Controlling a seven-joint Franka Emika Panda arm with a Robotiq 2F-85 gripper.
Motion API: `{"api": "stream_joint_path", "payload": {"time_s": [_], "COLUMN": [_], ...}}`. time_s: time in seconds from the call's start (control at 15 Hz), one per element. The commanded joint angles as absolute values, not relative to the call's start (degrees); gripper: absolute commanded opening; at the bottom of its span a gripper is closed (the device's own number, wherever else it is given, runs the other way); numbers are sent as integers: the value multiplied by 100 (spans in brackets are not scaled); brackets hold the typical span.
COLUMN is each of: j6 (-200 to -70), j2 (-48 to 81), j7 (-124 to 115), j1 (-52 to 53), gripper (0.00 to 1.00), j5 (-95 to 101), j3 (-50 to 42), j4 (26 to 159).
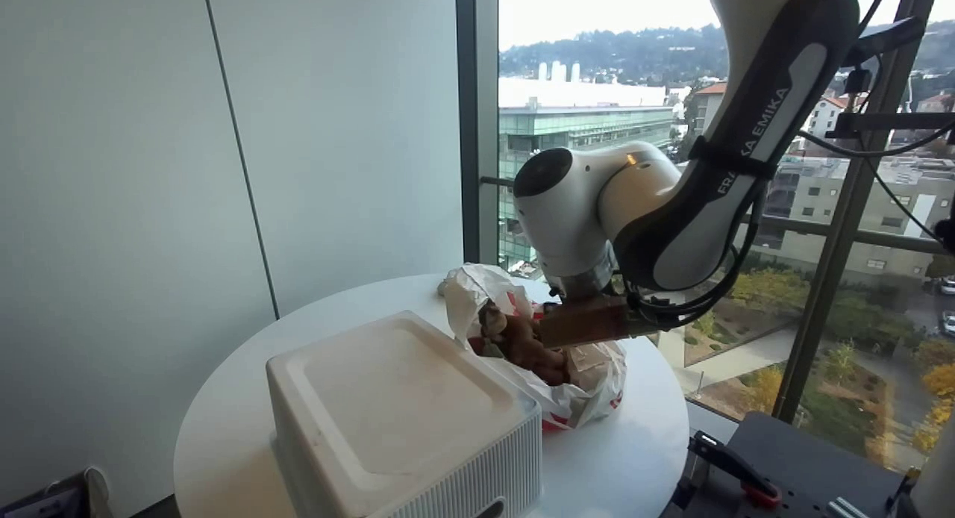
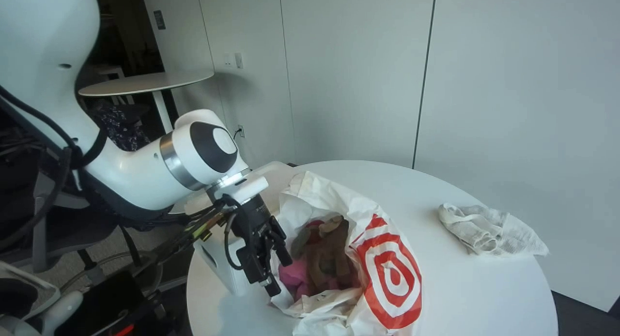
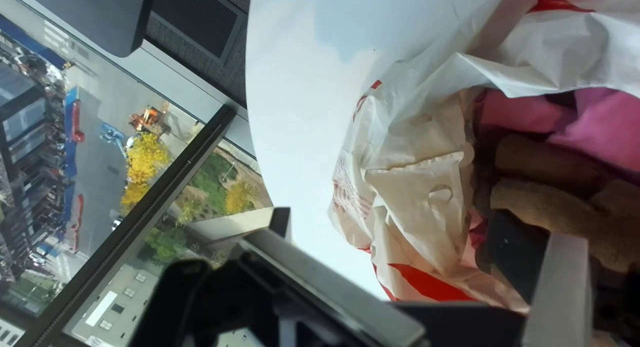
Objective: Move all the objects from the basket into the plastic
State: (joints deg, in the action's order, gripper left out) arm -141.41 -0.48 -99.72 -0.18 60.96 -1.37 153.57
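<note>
A white plastic bag with a red target print point(image 1: 597, 395) lies open on the round table; it shows in both exterior views point(image 2: 334, 193) and in the wrist view point(image 3: 420, 197). Brown plush toys point(image 1: 526, 346) and a pink soft item point(image 2: 294, 274) lie inside it. The white ribbed basket point(image 1: 403, 398) stands beside the bag with a flat, closed face upward; its inside is hidden. My gripper point(image 2: 281, 276) is open at the bag's mouth on the basket side, with nothing seen between its fingers. In the wrist view the gripper point(image 3: 392, 230) has its fingers wide apart, one over the bag's contents.
The round white table point(image 1: 231, 413) carries the bag and basket. A crumpled white cloth point(image 2: 491, 232) lies near the table's edge, beyond the bag. A wall point(image 2: 358, 74) and a window stand close behind the table. A dark mount point(image 1: 806, 458) sits beside the table.
</note>
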Motion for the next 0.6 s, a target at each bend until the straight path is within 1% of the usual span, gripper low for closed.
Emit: {"api": "stream_joint_path", "payload": {"time_s": [0.0,0.53], "j6": [-14688,-15789], "j2": [551,1837], "j7": [-10307,-11010], "j1": [-271,-580], "gripper": [100,100], "j5": [6702,7883], "j3": [-350,-777], "j4": [15128,14290]}}
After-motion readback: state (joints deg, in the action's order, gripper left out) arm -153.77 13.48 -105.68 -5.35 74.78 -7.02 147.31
